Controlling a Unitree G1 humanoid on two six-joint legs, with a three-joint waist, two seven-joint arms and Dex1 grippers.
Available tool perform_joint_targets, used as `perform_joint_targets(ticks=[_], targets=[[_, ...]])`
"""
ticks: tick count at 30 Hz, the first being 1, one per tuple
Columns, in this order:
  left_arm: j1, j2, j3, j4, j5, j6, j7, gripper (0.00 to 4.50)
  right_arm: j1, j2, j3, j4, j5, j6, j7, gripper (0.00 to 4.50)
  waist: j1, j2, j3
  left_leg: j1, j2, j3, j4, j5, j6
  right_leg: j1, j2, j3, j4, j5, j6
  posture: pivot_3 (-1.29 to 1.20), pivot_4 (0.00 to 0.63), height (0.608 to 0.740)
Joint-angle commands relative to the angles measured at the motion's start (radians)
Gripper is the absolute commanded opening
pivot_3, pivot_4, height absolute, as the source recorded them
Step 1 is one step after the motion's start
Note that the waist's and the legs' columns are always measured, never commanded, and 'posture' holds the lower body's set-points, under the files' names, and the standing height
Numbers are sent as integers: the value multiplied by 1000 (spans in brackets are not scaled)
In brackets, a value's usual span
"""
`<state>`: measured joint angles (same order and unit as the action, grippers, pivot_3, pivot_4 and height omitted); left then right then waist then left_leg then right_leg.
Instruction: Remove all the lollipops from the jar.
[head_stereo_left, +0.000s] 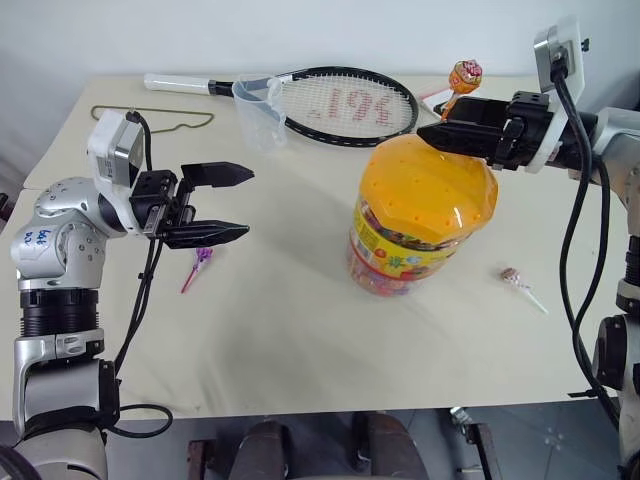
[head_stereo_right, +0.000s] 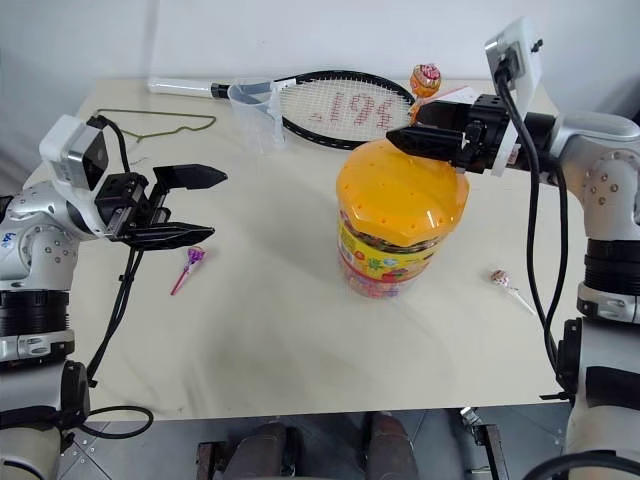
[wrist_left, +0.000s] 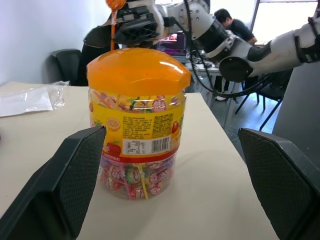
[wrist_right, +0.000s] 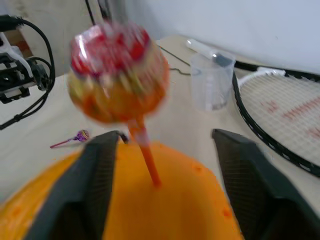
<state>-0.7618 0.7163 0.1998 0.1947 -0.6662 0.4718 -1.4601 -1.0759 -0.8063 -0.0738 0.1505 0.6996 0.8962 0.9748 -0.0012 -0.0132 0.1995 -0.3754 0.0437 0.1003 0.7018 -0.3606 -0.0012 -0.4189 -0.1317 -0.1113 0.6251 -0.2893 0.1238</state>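
Both fingers of the left gripper (head_stereo_left: 232, 205) stand wide apart and hold nothing; they hang above the table (head_stereo_left: 300, 330) on its left side, pointing right towards the jar (head_stereo_left: 420, 218), well apart from it. In the left wrist view the two black pads (wrist_left: 82, 167) frame the jar with clear space only on its right. Just below that gripper, on the tabletop, lies the purple lollipop (head_stereo_left: 201, 260), its stick pointing towards the near edge.

Farther back on the left lies a thin wire hanger (head_stereo_left: 150, 118). A clear measuring cup (head_stereo_left: 258, 110) stands at the far middle, touching or overlapping the head of a tennis racket (head_stereo_left: 345, 105) that lies along the far edge.

Right of centre, the jar stands upright with its domed orange lid (head_stereo_left: 428, 190) on. The orange lollipop with the red top (head_stereo_left: 465, 76) rises from the far top of the lid, its stick still planted in one of the holes. The right gripper (head_stereo_left: 440, 132) reaches in level from the right, over the lid. In the right wrist view its fingers (wrist_right: 100, 175) stand apart on either side of the stick, touching neither the stick nor the sweet.

On the table right of the jar, near the right edge, lies the pinkish-white lollipop (head_stereo_left: 512, 277).
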Motion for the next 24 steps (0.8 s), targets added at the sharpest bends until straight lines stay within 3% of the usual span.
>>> perform_joint_targets(ticks=[1,6,7,14,18,21,24], targets=[[11,14,28,-51,-30,6,14,4500,-38,-9,-27,-13,-8,-15,16,1855,-1,0,0,0,0,0,0,0,0,0,0,0,0,0,0,0,150,740],[8,11,25,-53,-31,4,21,4500,-69,-3,-38,-19,-19,-17,3,181,-2,0,0,0,0,0,0,0,0,0,0,0,0,0,0,0,150,740],[5,11,23,-50,-32,2,19,4500,-78,0,-42,-18,-23,-22,-8,12,-3,0,0,0,0,0,0,0,0,0,0,0,0,0,0,0,150,740],[-25,17,8,-2,-12,-16,-6,4500,-152,-14,-75,-10,-60,-38,-69,12,-2,0,0,0,0,0,0,0,0,0,0,0,0,0,0,0,150,740],[-30,37,16,19,1,-26,-10,4500,-165,-81,-115,-20,-104,0,-155,12,-1,0,0,0,0,1,0,0,0,-1,0,0,0,0,0,0,150,740],[-10,54,19,12,3,-15,-5,4500,-117,-162,-156,-17,-139,34,-209,12,1,0,0,-4,0,1,0,0,0,-5,0,0,0,0,0,0,150,740],[14,64,27,12,7,-23,13,4500,65,-305,-166,36,-234,63,-234,12,6,-2,-1,-9,0,0,0,0,0,-10,0,-1,1,0,0,0,150,740]])
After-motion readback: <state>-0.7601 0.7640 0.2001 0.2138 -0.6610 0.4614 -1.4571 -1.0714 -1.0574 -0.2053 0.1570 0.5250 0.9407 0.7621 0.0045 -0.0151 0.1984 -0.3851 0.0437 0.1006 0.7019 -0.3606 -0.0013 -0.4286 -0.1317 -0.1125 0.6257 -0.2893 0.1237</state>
